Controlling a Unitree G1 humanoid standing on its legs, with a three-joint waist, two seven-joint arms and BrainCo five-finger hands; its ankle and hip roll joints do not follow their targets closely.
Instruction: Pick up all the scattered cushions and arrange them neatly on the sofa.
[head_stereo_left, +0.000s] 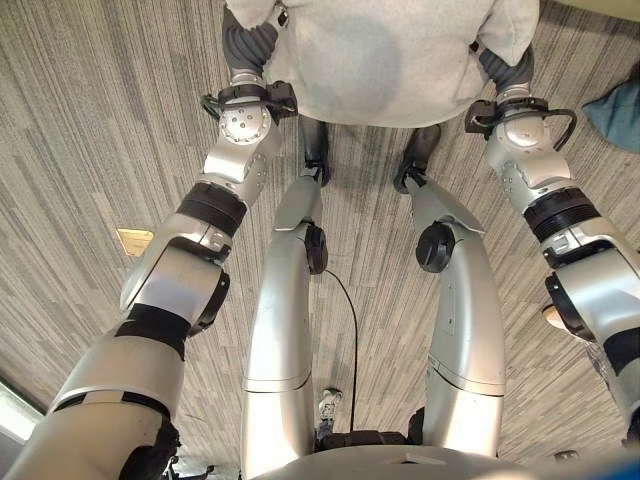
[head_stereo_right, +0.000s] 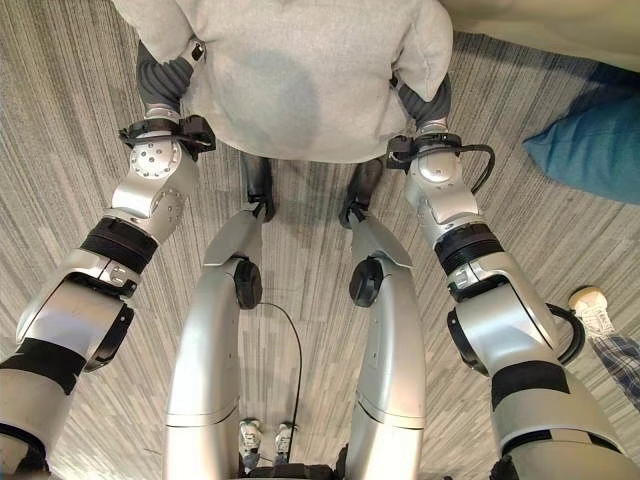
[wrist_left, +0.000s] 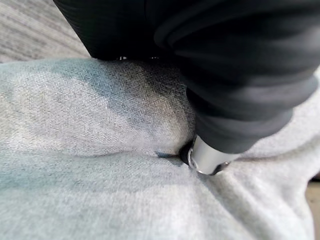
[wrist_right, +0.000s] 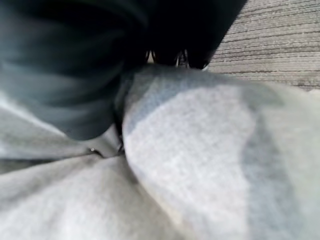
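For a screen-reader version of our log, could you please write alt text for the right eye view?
The robot holds a light grey cushion from both sides above grey striped carpet, its left hand and right hand pressed into the cushion's edges with the fingers hidden. A blue cushion lies on the carpet on the robot's right, and a person's shoe shows nearer on that side.

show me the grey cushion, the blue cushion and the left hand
light grey fabric cushion (head_stereo_right: 300, 80), right eye view, middle of its face
blue fabric cushion (head_stereo_right: 590, 145), right eye view, its middle
left hand (wrist_left: 220, 85), left wrist view, dark ribbed cover
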